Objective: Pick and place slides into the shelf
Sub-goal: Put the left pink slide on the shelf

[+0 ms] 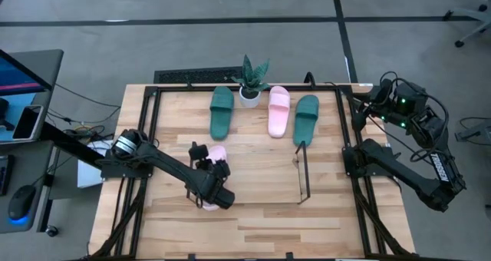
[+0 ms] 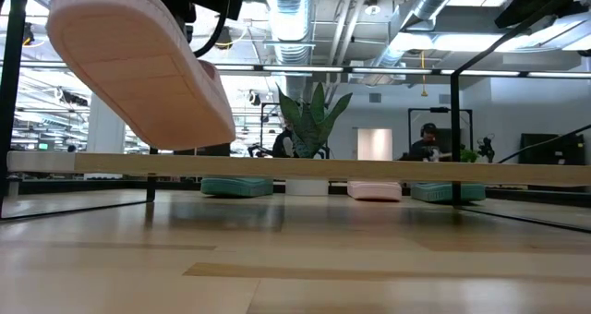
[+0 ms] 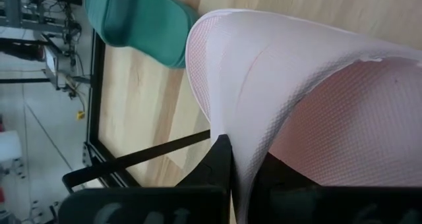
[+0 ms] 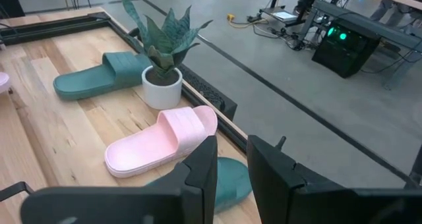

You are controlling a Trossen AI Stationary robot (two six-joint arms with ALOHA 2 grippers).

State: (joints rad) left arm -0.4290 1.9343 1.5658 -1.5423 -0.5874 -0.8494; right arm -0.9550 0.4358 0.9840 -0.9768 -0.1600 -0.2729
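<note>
Pink slide (image 1: 217, 155) hangs tilted above the table, clamped in the outstretched left end effector (image 1: 209, 171).

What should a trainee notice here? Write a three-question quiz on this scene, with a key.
1. True or false: the left gripper holds a pink sandal up off the table.
2. How many sandals lie on the table near the plant? A) two B) three C) four
3. Fill in: the sandal lying nearest the wire shelf is coloured ___.

Key: 1 true; 2 B; 3 green.
</note>
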